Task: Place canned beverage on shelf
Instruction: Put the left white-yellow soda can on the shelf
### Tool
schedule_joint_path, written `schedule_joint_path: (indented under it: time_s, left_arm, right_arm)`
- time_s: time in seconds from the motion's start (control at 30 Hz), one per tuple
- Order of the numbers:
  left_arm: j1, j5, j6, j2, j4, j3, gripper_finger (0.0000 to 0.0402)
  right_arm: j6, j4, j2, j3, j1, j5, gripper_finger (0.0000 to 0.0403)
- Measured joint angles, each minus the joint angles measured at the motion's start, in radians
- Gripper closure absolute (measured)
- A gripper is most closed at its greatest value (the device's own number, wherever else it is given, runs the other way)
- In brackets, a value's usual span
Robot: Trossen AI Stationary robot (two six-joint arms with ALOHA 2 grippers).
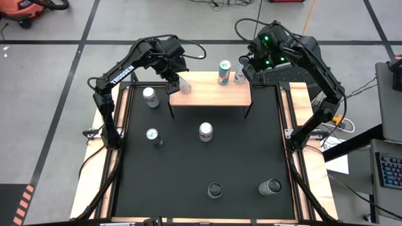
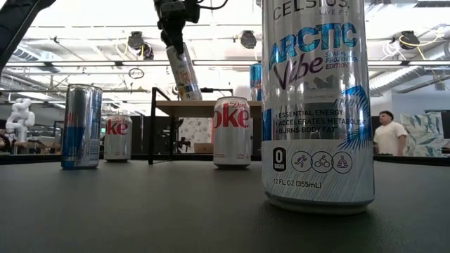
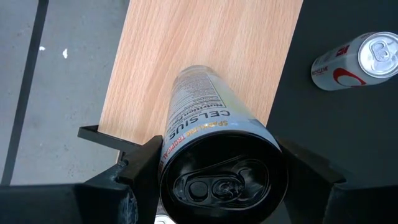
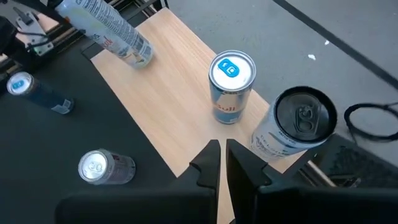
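Note:
The shelf (image 1: 213, 94), a low table of light wood on black legs, stands at the table's far side. My left gripper (image 1: 173, 76) hangs over its left end, holding a slim white Celsius can (image 3: 202, 106) that also shows in the low view (image 2: 183, 70). A blue-topped can (image 4: 230, 87) and a black-topped can (image 4: 297, 127) stand upright on the shelf's right end. My right gripper (image 4: 222, 155) hovers just above and near of them, shut, with nothing between its fingers. My left gripper pinches the can's wall just below its black top end (image 3: 169, 149), one finger (image 3: 140, 171) on each side. The fingers come from above, slanting steeply down. The can hangs tilted below them, bottom end (image 2: 190, 95) right at the shelf's top; whether it touches, I cannot tell.
Several more cans stand on the black mat: a Diet Coke (image 1: 151, 97) left of the shelf, another (image 1: 206, 132) in the middle, a blue one (image 1: 152, 135), and two dark-topped ones (image 1: 215, 190) (image 1: 270, 186) near the front. The shelf's middle is bare wood.

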Motion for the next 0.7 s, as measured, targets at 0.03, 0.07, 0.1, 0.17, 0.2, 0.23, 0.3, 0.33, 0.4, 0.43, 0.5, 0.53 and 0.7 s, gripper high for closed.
schedule_joint_path:
  time_s: [0.03,0.07,0.1,0.17,0.2,0.23,0.3,0.33,0.4,0.43,0.5,0.53,0.7]
  left_arm:
    - [0.0,0.0,0.0,0.0,0.0,0.0,0.0155]
    - [0.0,0.0,0.0,0.0,0.0,0.0,0.0155]
    - [0.0,0.0,0.002,0.0,0.0,0.0,0.0155]
    - [0.0,0.0,0.003,0.0,0.0,0.0,0.0155]
    - [0.0,0.0,0.003,0.0,0.0,0.0,0.0155]
    - [0.0,0.0,0.003,0.0,0.0,0.0,0.0155]
    - [0.0,0.0,0.004,0.0,0.0,0.0,0.0155]
    - [0.0,0.0,0.005,0.0,0.0,0.0,0.0155]
    - [0.0,0.0,0.006,0.0,0.0,0.0,0.0155]
    - [0.0,0.0,0.006,-0.001,0.0,0.0,0.0155]
    - [0.0,-0.001,0.006,-0.001,0.0,0.0,0.0155]
    - [0.0,-0.001,0.006,-0.001,0.0,0.0,0.0155]
    - [0.0,-0.001,0.006,-0.001,0.0,0.0,0.0155]
  right_arm:
    - [-0.013,0.004,0.0,0.0,0.0,0.0,0.0392]
    - [-0.024,0.015,0.0,0.0,-0.001,0.0,0.0392]
    - [-0.029,0.029,0.0,0.0,-0.001,0.0,0.0392]
    - [-0.031,0.057,0.0,0.0,-0.001,0.002,0.0392]
    - [-0.032,0.066,0.0,0.0,-0.001,0.002,0.0392]
    - [-0.032,0.07,0.0,0.0,-0.001,0.001,0.0392]
    - [-0.032,0.075,0.0,0.0,-0.001,0.001,0.0392]
    - [-0.033,0.075,0.0,0.0,-0.001,0.001,0.0392]
    - [-0.033,0.075,0.0,0.0,-0.001,0.002,0.0392]
    - [-0.033,0.076,0.0,0.0,-0.001,0.002,0.0392]
    - [-0.033,0.086,0.0,0.0,-0.003,0.002,0.0392]
    - [-0.033,0.093,0.0,0.0,-0.003,0.001,0.0392]
    - [0.008,0.07,0.0,0.0,-0.003,-0.003,0.0391]
